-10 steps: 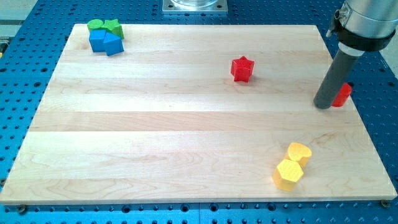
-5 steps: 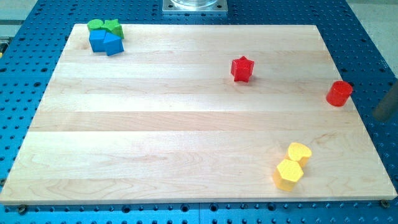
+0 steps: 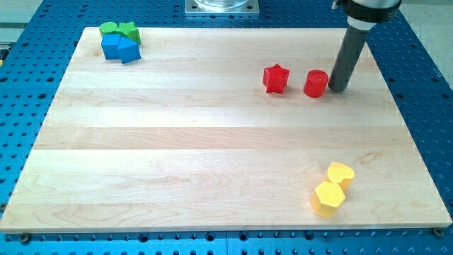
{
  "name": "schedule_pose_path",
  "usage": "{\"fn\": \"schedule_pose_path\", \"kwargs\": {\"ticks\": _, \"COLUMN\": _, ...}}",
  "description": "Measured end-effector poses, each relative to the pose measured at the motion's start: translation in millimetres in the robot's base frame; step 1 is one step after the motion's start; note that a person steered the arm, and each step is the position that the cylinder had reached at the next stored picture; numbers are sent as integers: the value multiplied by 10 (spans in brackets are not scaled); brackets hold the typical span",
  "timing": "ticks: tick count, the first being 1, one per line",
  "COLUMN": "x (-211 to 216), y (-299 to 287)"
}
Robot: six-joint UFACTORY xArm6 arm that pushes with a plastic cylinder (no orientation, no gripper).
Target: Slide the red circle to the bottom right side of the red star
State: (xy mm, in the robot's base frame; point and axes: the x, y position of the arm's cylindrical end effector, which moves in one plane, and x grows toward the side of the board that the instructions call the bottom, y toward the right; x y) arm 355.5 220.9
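The red circle (image 3: 316, 83) lies on the wooden board, just to the right of the red star (image 3: 276, 78), with a small gap between them and at about the same height. My tip (image 3: 337, 89) stands right against the red circle's right side. The dark rod rises from there to the view's top.
Two yellow blocks (image 3: 334, 188) touch each other near the board's bottom right. Two blue blocks (image 3: 119, 48) and two green blocks (image 3: 119, 30) are bunched at the board's top left corner. The wooden board (image 3: 212, 142) lies on a blue perforated table.
The red circle has slid left from the board's right edge to just right of the red star. My rod went out past the right edge, then came back on the circle's right.
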Motion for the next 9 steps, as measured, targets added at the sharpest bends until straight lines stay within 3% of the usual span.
{"fn": "schedule_pose_path", "kwargs": {"ticks": 1, "x": -230, "y": 60}}
{"fn": "schedule_pose_path", "kwargs": {"ticks": 3, "x": -6, "y": -393}}
{"fn": "schedule_pose_path", "kwargs": {"ticks": 9, "x": 115, "y": -617}}
